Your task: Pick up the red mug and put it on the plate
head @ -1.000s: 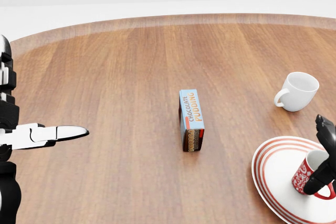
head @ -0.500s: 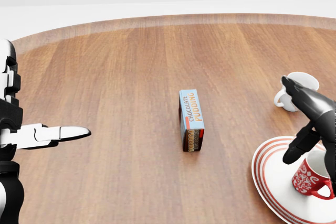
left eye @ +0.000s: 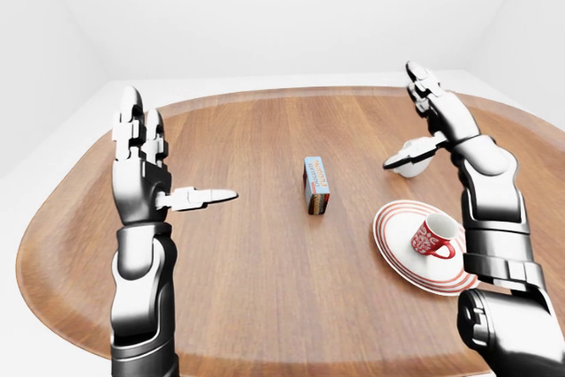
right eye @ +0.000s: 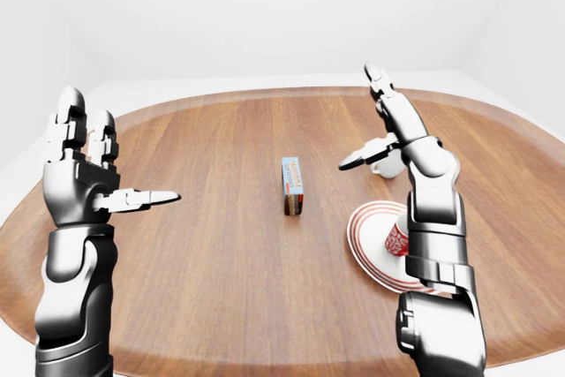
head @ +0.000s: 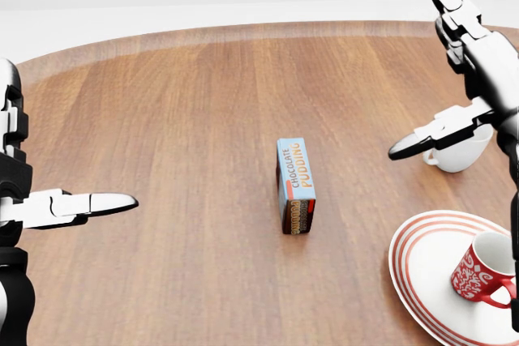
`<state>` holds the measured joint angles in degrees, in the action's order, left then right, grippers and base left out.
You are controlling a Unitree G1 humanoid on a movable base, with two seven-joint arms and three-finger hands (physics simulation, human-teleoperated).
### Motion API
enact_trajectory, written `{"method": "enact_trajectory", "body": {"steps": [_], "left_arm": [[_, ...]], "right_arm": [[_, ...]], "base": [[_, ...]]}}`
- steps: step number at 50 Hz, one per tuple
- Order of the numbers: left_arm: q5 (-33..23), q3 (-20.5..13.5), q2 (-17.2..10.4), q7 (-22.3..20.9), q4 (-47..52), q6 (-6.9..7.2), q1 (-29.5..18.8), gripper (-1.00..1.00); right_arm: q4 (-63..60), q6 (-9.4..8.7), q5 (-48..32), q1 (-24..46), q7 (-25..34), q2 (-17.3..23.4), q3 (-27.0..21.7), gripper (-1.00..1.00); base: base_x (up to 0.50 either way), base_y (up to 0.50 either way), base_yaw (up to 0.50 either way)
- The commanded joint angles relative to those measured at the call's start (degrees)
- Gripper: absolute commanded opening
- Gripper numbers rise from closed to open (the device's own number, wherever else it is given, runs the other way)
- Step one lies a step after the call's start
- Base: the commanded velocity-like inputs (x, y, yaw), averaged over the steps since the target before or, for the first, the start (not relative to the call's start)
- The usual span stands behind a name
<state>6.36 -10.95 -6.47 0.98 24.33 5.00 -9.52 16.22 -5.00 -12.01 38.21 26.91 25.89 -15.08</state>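
Currently: red mug (left eye: 434,236) upright on red-ringed plate (left eye: 397,249), desk (left eye: 247,245) right side. Right robot hand (left eye: 433,116) raised, fingers spread, empty; white cup (head: 458,151) partly hidden behind it, contact unclear. Left robot hand (left eye: 146,169) likewise released. Chocolate pudding box (head: 296,185) at centre.

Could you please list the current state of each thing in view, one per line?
red mug: upright on the plate, released
plate: flat on the table
white mug: upright on the table, beside the plate
pudding box: standing untouched
left hand: open, empty
right hand: open, raised, empty
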Motion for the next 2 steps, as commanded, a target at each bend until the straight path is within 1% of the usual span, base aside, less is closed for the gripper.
{"method": "enact_trajectory", "body": {"steps": [1, 2], "left_arm": [[-0.01, -0.19, -0.08, 0.07, -0.25, 0.00, -0.01, 1.00], [0.00, -0.16, -0.06, 0.07, -0.23, 0.00, 0.06, 1.00]], "right_arm": [[0.70, 0.00, 15.44, -0.93, -7.54, 0.12, -0.94, 1.00], [0.38, 0.00, 16.95, -1.11, -7.92, -0.25, -1.42, 1.00]], "base": [[0.00, 0.00, 0.00], [0.00, 0.00, 0.00]]}}
